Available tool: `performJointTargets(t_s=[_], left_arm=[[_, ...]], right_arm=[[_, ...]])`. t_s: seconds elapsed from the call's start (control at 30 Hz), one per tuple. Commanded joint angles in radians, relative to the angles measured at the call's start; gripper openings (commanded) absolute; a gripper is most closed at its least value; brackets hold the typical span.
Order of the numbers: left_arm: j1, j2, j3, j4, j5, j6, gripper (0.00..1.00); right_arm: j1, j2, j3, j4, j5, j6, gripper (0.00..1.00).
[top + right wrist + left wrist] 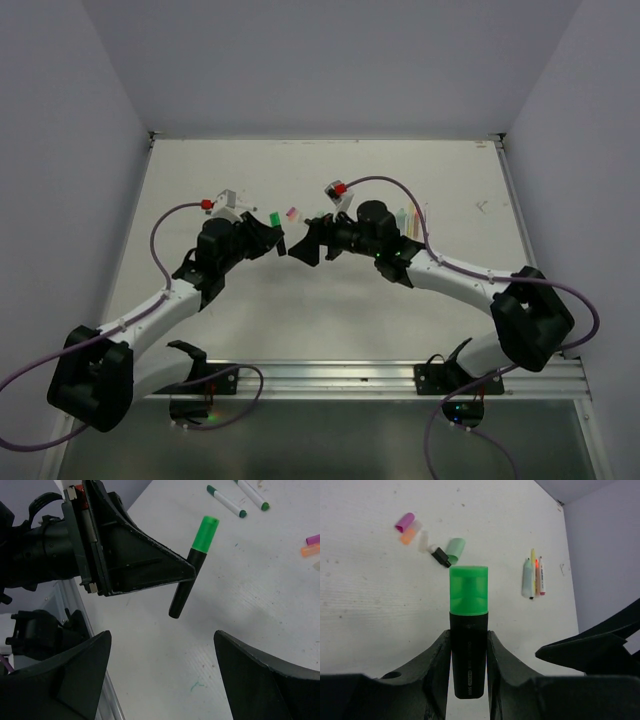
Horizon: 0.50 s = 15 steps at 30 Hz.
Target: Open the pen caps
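The left gripper [468,647] clamps the black barrel of a marker [468,675], its bright green cap [468,590] on and held above the table [370,605]. The right gripper [160,665] faces it, jaws spread wide and empty. Beyond, a pink cap [405,521] and a pale green cap [455,550] lie loose, with a cluster of pens [534,577] well apart from them.
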Motion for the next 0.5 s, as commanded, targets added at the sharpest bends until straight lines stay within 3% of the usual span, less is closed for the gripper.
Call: performJointTargets(t_s=[0.0,0.47], left_arm=[[-0.041,-0.033,-0.012,0.154,0.005,-0.029,0.01],[-0.096,-0.063,-0.04,0.18,-0.069,-0.046,0.01]], right_arm=[[0.041,0.017,0.014,0.082,0.065,0.027,0.87],[0.121,0.162,0.076,0.108,0.225,0.012,0.74]])
